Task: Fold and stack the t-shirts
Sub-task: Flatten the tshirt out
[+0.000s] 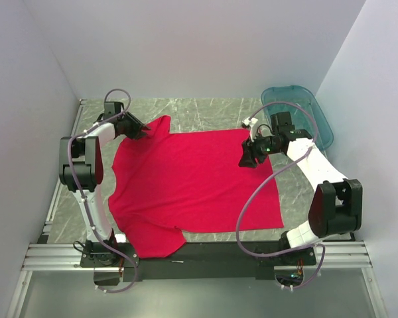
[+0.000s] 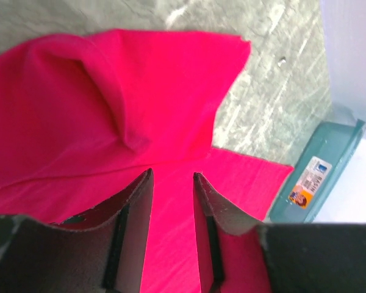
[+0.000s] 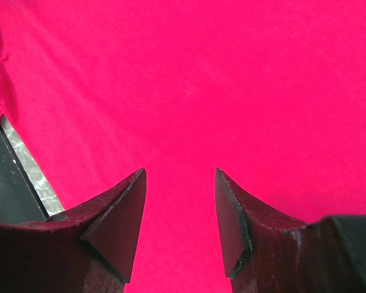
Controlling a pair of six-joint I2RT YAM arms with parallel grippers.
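Grey marbled counter [image 1: 205,109] is carrying the scene: the left end effector [image 2: 172,177] is reaching down at the far sleeve of the red t-shirt [image 1: 192,185], its jaws standing a narrow gap apart with cloth showing between them, and I cannot tell whether it is pinching. The right end effector [image 3: 180,174] is hanging open just over the shirt's far right corner. The t-shirt is lying spread between the two arms, with the teal basin [image 1: 322,122] sitting beyond that corner.
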